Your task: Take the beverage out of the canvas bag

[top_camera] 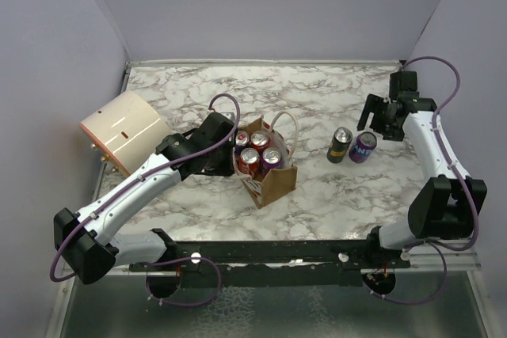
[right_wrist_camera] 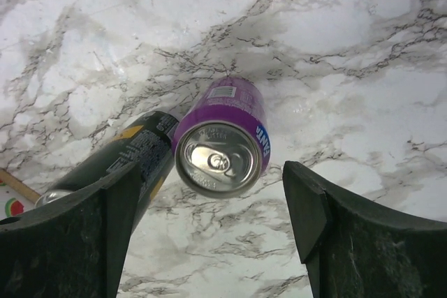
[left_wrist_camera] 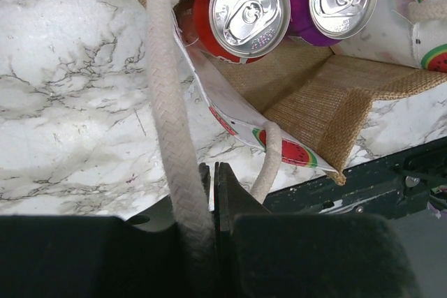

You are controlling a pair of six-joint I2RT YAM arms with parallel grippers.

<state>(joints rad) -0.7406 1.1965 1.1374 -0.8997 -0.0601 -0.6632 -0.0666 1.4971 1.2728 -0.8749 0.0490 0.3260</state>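
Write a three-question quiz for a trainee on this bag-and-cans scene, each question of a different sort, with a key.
1. True or false: the left gripper is shut on a rope handle of the canvas bag.
2. How many drink cans stand on the marble table outside the bag? A one, B two, C four.
3. Fill in: the can framed between the open fingers of the right gripper is ___ in colour.
Key: 1 true; 2 B; 3 purple.
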